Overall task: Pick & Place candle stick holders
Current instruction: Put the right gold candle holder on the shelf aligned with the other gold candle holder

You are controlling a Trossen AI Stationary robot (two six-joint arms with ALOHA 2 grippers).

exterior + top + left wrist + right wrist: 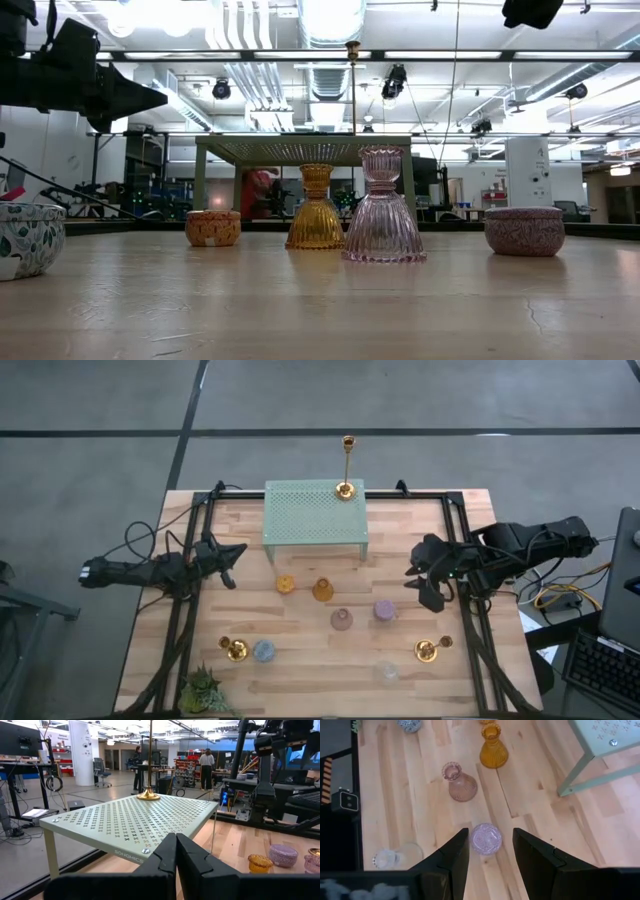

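Now, looking down on the table (300,650): the mint-green stand (314,515) sits toward twelve o'clock, and the tall gold candlestick (346,468) stands on its far right corner, upright, round base on the perforated top. Below the stand, near the centre, comes a cluster of squat holders: the orange holder (285,584) and the amber holder (322,590) side by side, then the pink holder (342,620) and the purple holder (384,610) a step toward six. Down at seven o'clock a short gold candlestick (234,649) lies just beside the blue holder (264,651), with the spiky green plant (205,690) at the table's corner. At five o'clock a second gold candlestick (430,650) rests near the clear glass holder (388,671).

Over at nine o'clock, the left gripper (229,562) waits above the table's edge, its fingers pressed together with nothing between them, facing the stand. And at three o'clock the right gripper (490,851) hangs above the wood with its jaws parted to a middling gap, empty. Straight beneath that gap, in the wrist view, lies the purple holder, untouched, with the pink and amber holders farther on.
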